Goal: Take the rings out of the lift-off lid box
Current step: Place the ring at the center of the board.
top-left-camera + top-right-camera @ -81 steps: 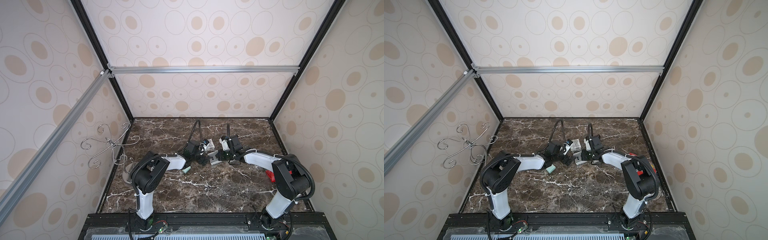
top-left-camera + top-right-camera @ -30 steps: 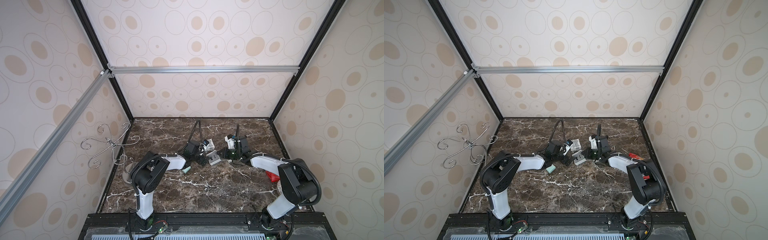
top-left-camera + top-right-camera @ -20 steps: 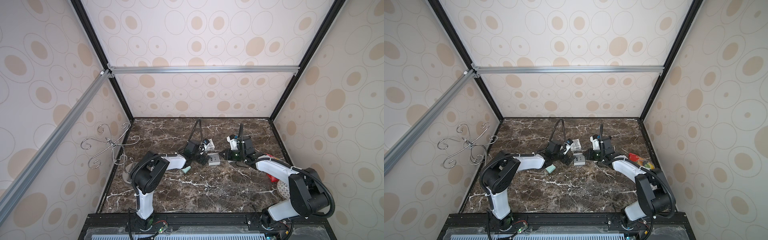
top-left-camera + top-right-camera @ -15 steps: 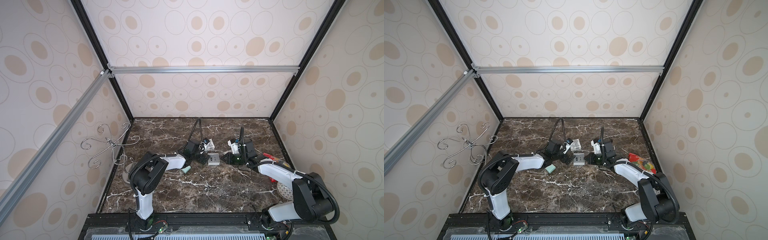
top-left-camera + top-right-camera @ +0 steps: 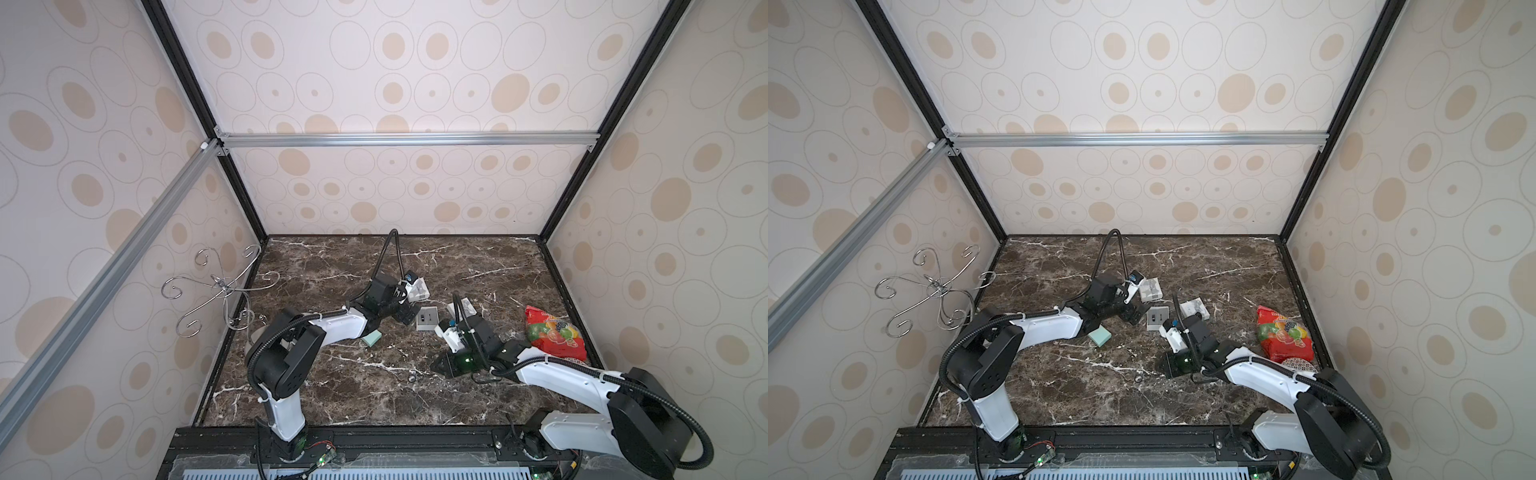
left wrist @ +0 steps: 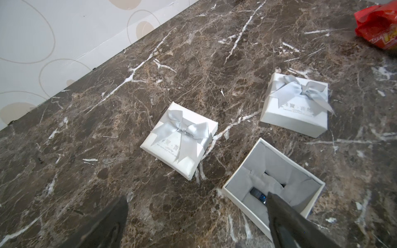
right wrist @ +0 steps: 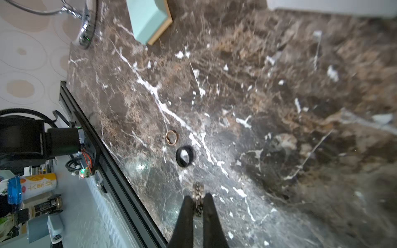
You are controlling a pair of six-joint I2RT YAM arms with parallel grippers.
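The lift-off lid box (image 6: pixel 272 186) stands open with its grey insert showing, and one dark blue ring (image 6: pixel 257 194) is still in the slot. My left gripper (image 6: pixel 196 212) is open at the box's near corner, one fingertip over the insert. In both top views it sits beside the box (image 5: pixel 427 318) (image 5: pixel 1157 318). My right gripper (image 7: pixel 196 198) is shut on a studded ring (image 7: pixel 197 191), low over the marble near the front. Just beyond it lie a black ring (image 7: pixel 184 156) and a thin gold ring (image 7: pixel 171 138).
Two white box tops with silver bows (image 6: pixel 180 139) (image 6: pixel 296 105) lie behind the open box. A mint box (image 5: pixel 371 338) lies by the left forearm. A red snack bag (image 5: pixel 552 332) is at the right, and a curly wire stand (image 5: pixel 220 291) at the left wall.
My right arm has swung from the open box toward the front of the table, staying shut on the ring. The left gripper stays open by the box.
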